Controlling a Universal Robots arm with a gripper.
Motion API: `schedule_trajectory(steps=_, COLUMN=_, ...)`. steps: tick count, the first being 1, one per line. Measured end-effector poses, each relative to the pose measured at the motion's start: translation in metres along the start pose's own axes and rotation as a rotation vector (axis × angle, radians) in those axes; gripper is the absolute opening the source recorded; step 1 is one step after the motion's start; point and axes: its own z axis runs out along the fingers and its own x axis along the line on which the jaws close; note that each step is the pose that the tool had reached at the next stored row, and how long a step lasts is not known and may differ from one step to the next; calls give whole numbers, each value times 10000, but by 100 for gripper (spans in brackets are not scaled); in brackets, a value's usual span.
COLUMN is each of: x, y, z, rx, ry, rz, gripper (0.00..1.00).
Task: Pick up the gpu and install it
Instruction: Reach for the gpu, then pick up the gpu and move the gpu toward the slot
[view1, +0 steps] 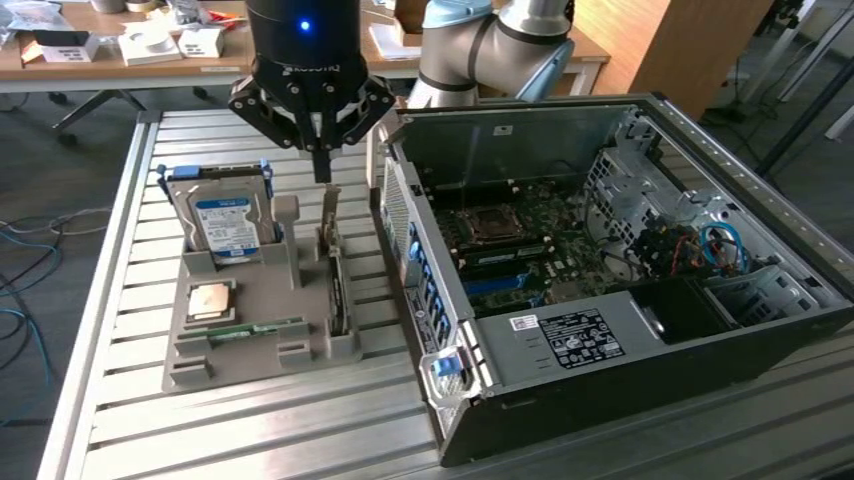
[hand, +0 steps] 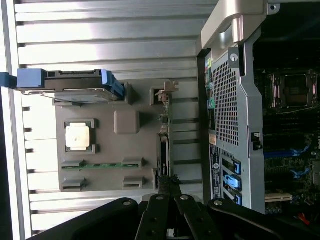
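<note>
The gpu (view1: 336, 285) stands on edge in a slot of the grey holder (view1: 240, 365), its silver end bracket (view1: 328, 215) pointing up. In the wrist view the gpu (hand: 163, 150) appears edge-on as a thin dark strip beside the computer case. My gripper (view1: 322, 172) hangs just above the bracket end. Its fingers are pressed together and shut, with nothing between them. In the wrist view the gripper (hand: 170, 197) sits over one end of the card.
The open computer case (view1: 454, 400) lies right of the holder, with the motherboard (view1: 534, 240) exposed. The holder also carries a hard drive (view1: 224, 225), a CPU (view1: 211, 300) and a memory stick (view1: 254, 330). All rest on a slatted metal table (view1: 267, 430).
</note>
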Motion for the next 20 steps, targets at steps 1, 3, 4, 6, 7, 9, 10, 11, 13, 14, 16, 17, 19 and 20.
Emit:
schedule_trajectory(steps=1, x=1, y=0, z=0, rx=1, ry=0, rz=1, gripper=11)
schedule_trajectory(steps=3, x=1, y=0, z=0, rx=0, ry=0, rz=1, gripper=11)
schedule_trajectory(steps=4, x=1, y=0, z=0, rx=0, ry=0, rz=1, gripper=11)
schedule_trajectory(steps=6, x=1, y=0, z=0, rx=0, ry=0, rz=1, gripper=11)
schedule_trajectory(steps=7, x=1, y=0, z=0, rx=0, ry=0, rz=1, gripper=11)
schedule_trajectory(steps=9, x=1, y=0, z=0, rx=0, ry=0, rz=1, gripper=11)
schedule_trajectory(steps=10, x=1, y=0, z=0, rx=1, ry=0, rz=2, gripper=11)
schedule_trajectory(steps=11, x=1, y=0, z=0, rx=0, ry=0, rz=1, gripper=11)
schedule_trajectory(steps=13, x=1, y=0, z=0, rx=0, ry=0, rz=1, gripper=11)
schedule_trajectory(steps=14, x=1, y=0, z=0, rx=0, ry=0, rz=1, gripper=11)
schedule_trajectory(steps=16, x=1, y=0, z=0, rx=0, ry=0, rz=1, gripper=11)
schedule_trajectory(steps=17, x=1, y=0, z=0, rx=1, ry=0, rz=1, gripper=17)
schedule_trajectory(steps=19, x=1, y=0, z=0, rx=0, ry=0, rz=1, gripper=23)
schedule_trajectory(steps=20, x=1, y=0, z=0, rx=0, ry=0, rz=1, gripper=29)
